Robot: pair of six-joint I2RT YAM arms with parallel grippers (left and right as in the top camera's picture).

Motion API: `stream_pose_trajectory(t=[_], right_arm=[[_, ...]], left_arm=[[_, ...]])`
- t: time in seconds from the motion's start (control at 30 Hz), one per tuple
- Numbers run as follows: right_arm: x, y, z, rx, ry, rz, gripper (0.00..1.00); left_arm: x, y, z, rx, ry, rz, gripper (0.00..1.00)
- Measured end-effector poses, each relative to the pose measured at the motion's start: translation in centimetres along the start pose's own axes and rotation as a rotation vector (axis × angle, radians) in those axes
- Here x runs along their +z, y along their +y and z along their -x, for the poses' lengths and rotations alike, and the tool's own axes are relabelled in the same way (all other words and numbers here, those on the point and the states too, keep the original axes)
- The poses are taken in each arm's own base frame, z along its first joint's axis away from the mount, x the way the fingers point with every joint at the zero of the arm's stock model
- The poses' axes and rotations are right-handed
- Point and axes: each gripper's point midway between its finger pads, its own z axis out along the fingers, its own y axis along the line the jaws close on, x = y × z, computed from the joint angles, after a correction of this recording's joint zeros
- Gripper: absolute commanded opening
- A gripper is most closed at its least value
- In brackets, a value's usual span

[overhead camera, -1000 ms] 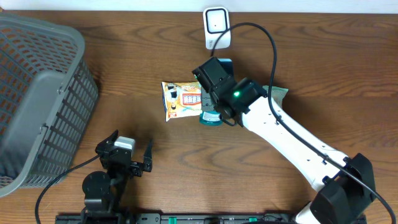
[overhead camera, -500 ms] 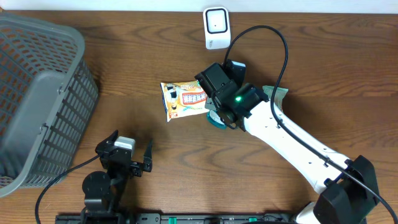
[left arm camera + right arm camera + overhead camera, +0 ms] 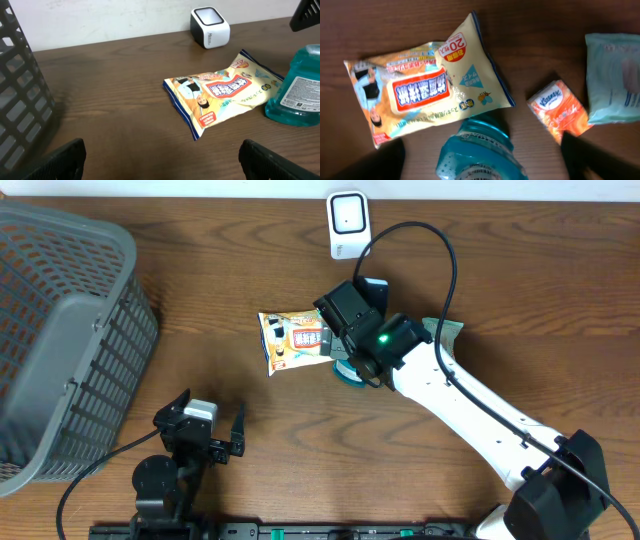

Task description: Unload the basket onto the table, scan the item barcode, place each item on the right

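Overhead: right claw (image 3: 352,320) hangs over teal translucent plastic bottle (image 3: 345,372), just beside yellow printed snack packet (image 3: 293,340). White boxy scanner (image 3: 348,225) sits near, beyond it. Left claw (image 3: 205,435) is well apart.
Left wrist: left claw spread, empty. Bottle upright, long axis vertical, looks to touch packet.
Right wrist: fingers (image 3: 375,160) spread wide, bottle between them, ungripped. Right arm nearer, I'd judge.

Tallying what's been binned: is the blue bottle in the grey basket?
No, the blue bottle stands on the table by the snack bag, outside the basket.
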Motion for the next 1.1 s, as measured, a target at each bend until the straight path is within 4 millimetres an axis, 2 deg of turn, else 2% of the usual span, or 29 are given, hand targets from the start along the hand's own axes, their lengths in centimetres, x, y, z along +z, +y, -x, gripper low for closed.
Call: stream_pose_trajectory(t=[0.13,0.23,0.53,0.63,0.73,0.83,1.1], right_arm=[[-1.0,0.4,0.9,-0.054,-0.009,0.009,0.99],[-2.6,0.6,1.9,-0.096,-0.013,0.013,0.99],[-10.5,-0.2,5.0,-0.291,-0.014,0.008,0.99],[-11.8,-0.7,5.2,-0.332,-0.008,0.003,0.99],[-11.8,-0.9,5.0,-0.393,0.005,-0.004,0.99],[-11.0,-0.9,4.5,-0.447,0.019,-0.009,0.99],[-5.1,-0.2,-0.3,-0.602,0.141,0.051,0.99]], left_arm=[[0.0,0.0,0.0,0.000,0.000,0.000,0.98],[0.0,0.0,0.0,0.000,0.000,0.000,0.98],[0.0,0.0,0.0,0.000,0.000,0.000,0.98],[0.0,0.0,0.0,0.000,0.000,0.000,0.98],[0.0,0.0,0.0,0.000,0.000,0.000,0.98],[0.0,0.0,0.0,0.000,0.000,0.000,0.98],[0.0,0.0,0.0,0.000,0.000,0.000,0.98]])
